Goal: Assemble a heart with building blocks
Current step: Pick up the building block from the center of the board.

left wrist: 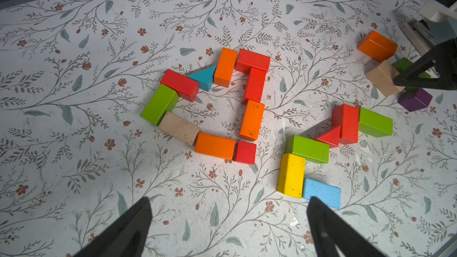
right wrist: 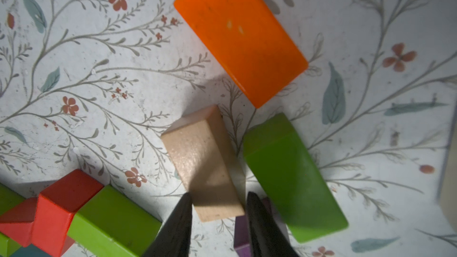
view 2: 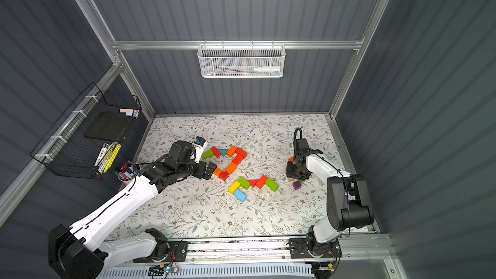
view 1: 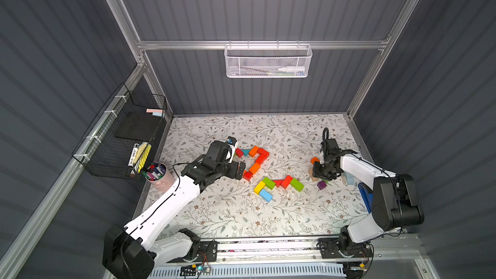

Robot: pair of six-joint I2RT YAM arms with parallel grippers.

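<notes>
The building blocks lie on the floral table. One ring of red, orange, green, teal and tan blocks stands mid-table, and a green, yellow, blue and red group lies beside it. My left gripper hangs open over bare table by the ring. My right gripper points down at the table's right. Its jaws are part open at the near end of a tan block. An orange block, a green block and a purple cube lie around it.
A pink cup of marker pens stands at the table's left edge under a black wire basket. A white mesh basket hangs on the back wall. Pale blocks and a blue object lie behind the right arm.
</notes>
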